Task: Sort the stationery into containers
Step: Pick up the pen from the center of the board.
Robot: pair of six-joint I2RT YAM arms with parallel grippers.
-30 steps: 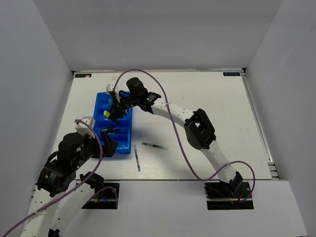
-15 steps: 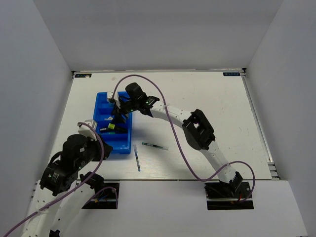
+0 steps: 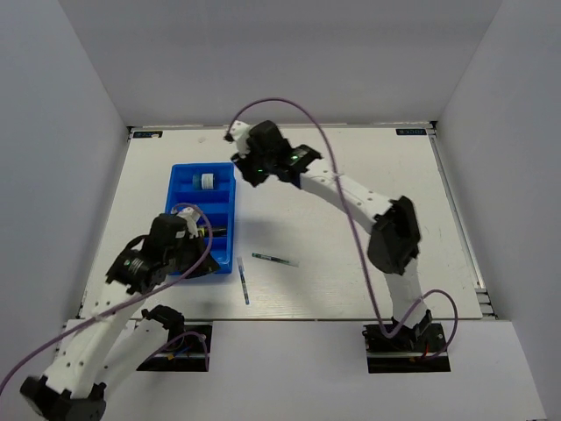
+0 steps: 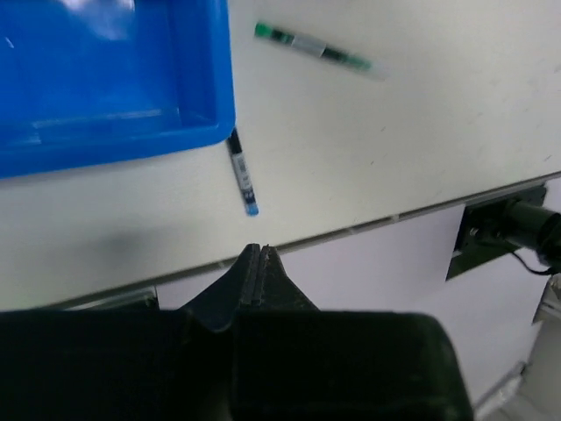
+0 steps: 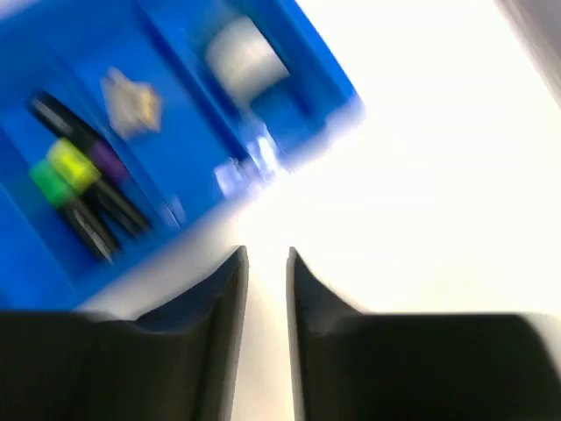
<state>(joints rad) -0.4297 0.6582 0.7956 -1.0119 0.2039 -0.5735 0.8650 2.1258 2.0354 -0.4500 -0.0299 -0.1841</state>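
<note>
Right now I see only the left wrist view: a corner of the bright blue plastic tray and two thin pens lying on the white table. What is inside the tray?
Observer: The right wrist view shows black highlighters with yellow and green caps and a purple-tipped black marker together in one compartment of the bright blue plastic tray.
Operator: Anything in the far end?
Observer: A small blue-white round pot sits in the farthest compartment.
Operator: Where is the other arm?
Observer: The right gripper is over the white table beside the tray's far end, jaws slightly apart with nothing between them.
</note>
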